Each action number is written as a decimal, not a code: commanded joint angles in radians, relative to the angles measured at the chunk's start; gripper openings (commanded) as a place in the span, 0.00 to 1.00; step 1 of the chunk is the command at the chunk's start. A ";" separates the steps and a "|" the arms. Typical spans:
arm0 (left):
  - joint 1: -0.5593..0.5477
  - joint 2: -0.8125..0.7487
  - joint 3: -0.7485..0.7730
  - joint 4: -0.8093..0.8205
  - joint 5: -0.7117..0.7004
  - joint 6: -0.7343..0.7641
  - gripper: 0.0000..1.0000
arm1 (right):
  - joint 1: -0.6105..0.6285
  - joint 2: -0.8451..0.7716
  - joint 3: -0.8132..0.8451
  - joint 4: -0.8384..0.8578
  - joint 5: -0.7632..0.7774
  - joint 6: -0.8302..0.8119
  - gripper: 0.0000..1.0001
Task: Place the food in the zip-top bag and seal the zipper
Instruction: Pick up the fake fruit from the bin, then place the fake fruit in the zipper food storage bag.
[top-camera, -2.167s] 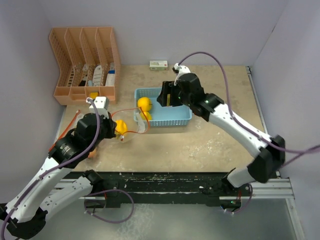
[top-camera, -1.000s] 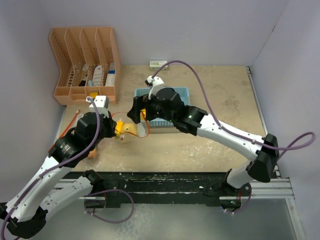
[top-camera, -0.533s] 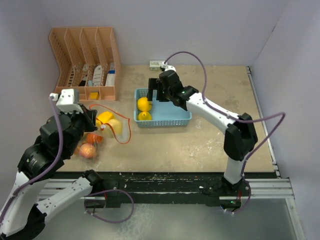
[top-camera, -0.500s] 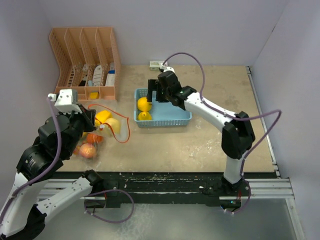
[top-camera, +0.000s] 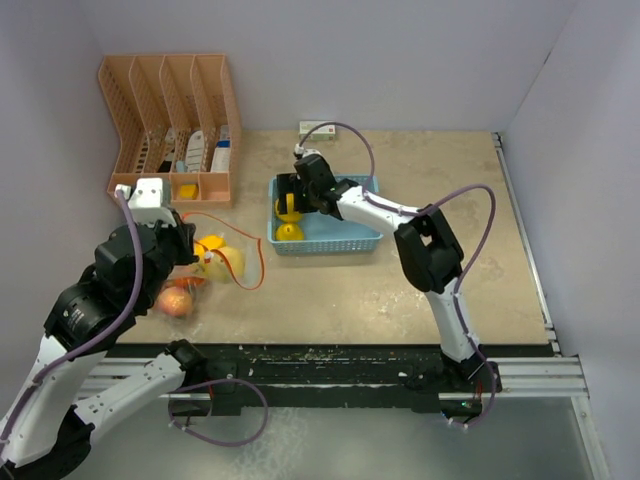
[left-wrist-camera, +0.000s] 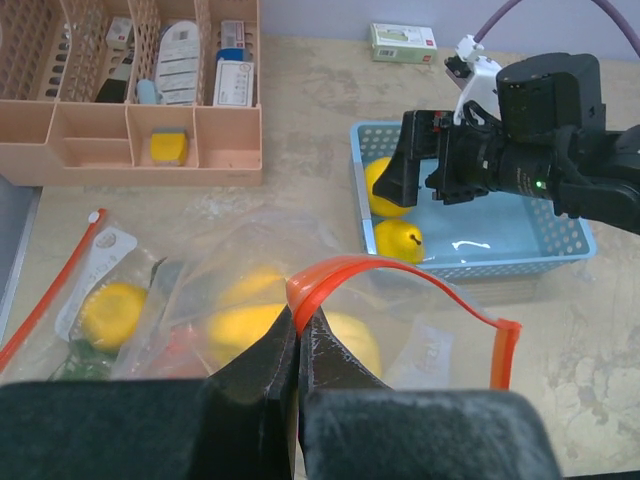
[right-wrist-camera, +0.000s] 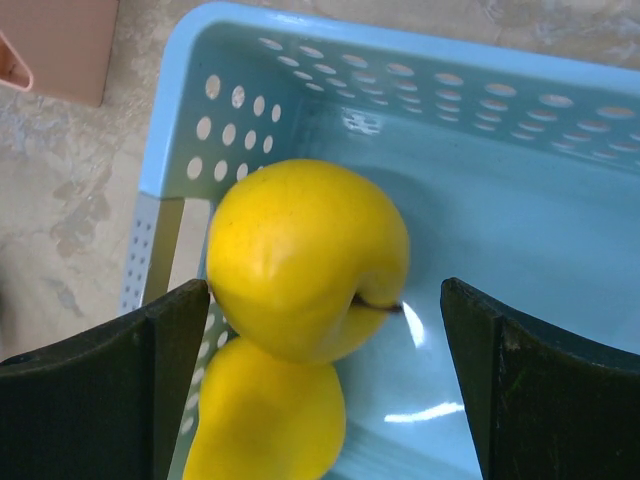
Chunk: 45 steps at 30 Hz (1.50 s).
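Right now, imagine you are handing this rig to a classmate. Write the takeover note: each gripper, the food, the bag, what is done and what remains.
The left gripper is shut on the orange zipper rim of the zip-top bag, lifting its mouth open.
The right gripper is open, jaws either side of the yellow apple in the blue basket, not gripping.
Done: several fruits lie in the bag.
Left: the apple and a second yellow fruit beside it go in, then seal the zipper.
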<state>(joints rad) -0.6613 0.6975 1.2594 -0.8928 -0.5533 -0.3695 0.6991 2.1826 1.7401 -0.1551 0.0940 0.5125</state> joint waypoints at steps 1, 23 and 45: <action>0.003 -0.015 -0.014 0.014 0.006 0.017 0.00 | -0.007 0.053 0.088 0.094 -0.019 -0.014 0.99; 0.004 -0.035 -0.056 0.009 0.014 -0.022 0.00 | -0.009 -0.196 -0.124 0.063 0.017 -0.003 0.56; 0.003 0.141 -0.149 0.163 0.145 -0.054 0.00 | 0.296 -0.794 -0.511 0.268 -0.367 0.023 0.57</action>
<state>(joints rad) -0.6613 0.8364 1.0805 -0.7937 -0.4419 -0.4095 0.9997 1.3502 1.2812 0.0158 -0.1986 0.4847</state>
